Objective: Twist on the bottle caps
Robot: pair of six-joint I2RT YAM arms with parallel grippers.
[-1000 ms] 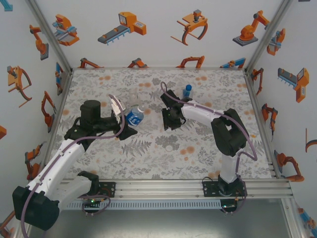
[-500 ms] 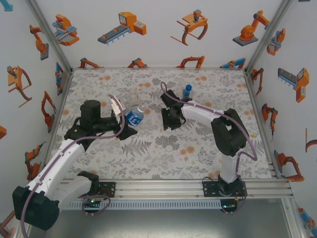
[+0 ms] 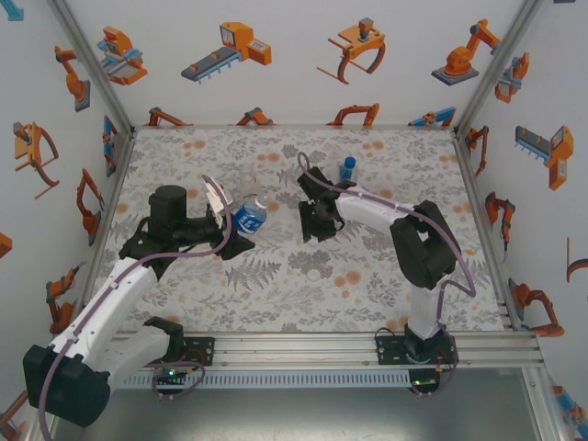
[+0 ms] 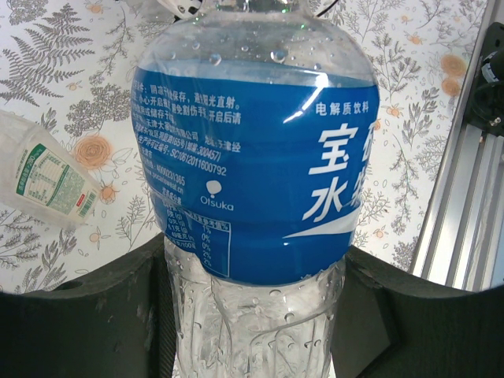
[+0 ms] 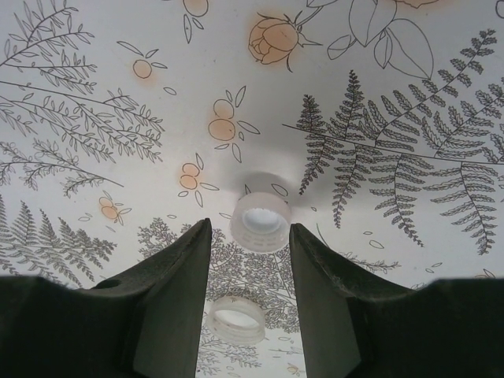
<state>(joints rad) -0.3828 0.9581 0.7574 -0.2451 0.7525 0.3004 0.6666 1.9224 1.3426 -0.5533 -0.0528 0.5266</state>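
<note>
My left gripper [image 3: 241,220] is shut on the clear lower body of the blue-labelled water bottle [image 4: 252,150], which shows wet drops and has its neck at the top edge of the left wrist view. My right gripper [image 5: 250,230] is open and points down at the table. One white cap [image 5: 260,222] lies open side up just beyond its fingertips. A second white cap [image 5: 236,319] lies on the table between the fingers, touching neither. A short bottle with a blue cap [image 3: 347,170] stands just behind the right gripper [image 3: 317,222].
A clear bottle with a green and white label [image 4: 47,179] sits behind the held bottle. The aluminium rail [image 4: 465,197] runs along the near table edge. Printed walls enclose the flowered mat [image 3: 294,276] on three sides.
Almost nothing differs. The right wrist has shifted very slightly over the caps, and the left arm holds the water bottle still.
</note>
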